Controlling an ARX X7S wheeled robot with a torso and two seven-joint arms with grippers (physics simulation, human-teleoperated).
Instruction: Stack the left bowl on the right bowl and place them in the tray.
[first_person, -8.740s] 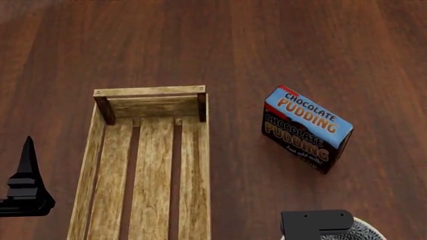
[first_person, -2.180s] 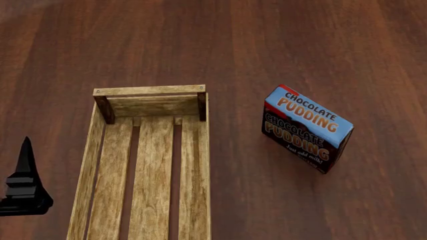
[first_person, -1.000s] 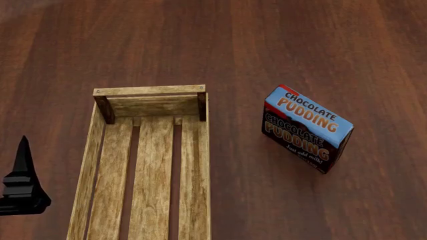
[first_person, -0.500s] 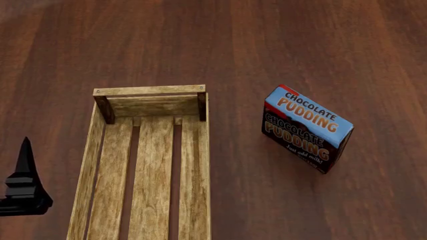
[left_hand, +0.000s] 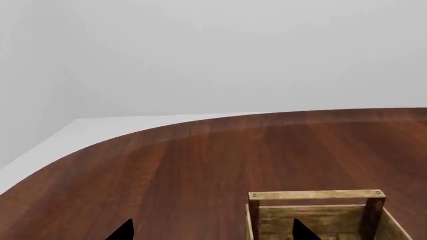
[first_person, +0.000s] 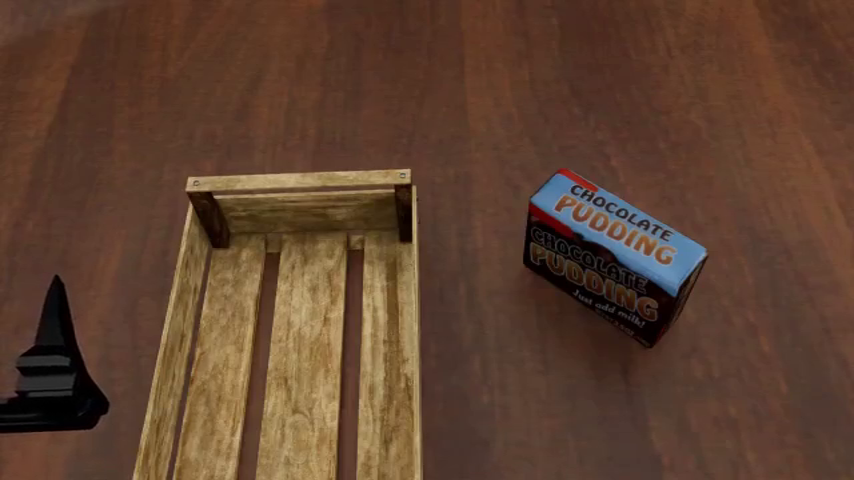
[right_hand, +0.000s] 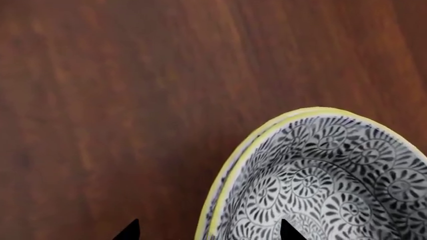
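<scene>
Dark red-brown wood table (first_person: 534, 90) fills the head view; in the left wrist view it curves off to a pale grey floor and wall behind. Biggest item on it: the tray (first_person: 200, 300), light weathered wood w/ slatted bottom and darker corner posts, nothing inside, running off the near edge of the head view. It sits just right of the left gripper (first_person: 51, 375), which shows as a black shape hovering beside the tray's left wall, apart from it. In the left wrist view that gripper's (left_hand: 210, 231) two dark tips are well apart, jaws spread, nothing between them, w/ the tray's far end wall (left_hand: 317, 196) ahead of them. Next in size: bowl (right_hand: 320, 180), black-and-white swirl pattern w/ yellow rim, directly under and ahead of the right gripper (right_hand: 208, 231); two rim lines show, so poss. two bowls nested, can't say for sure. Right gripper tips also apart, one over bare table, one over the bowl's inside; contact w/ rim can't tell. Smallest: chocolate pudding box (first_person: 611, 257), blue/red/brown, tilted, on the table right of the tray, well apart from the left gripper.
</scene>
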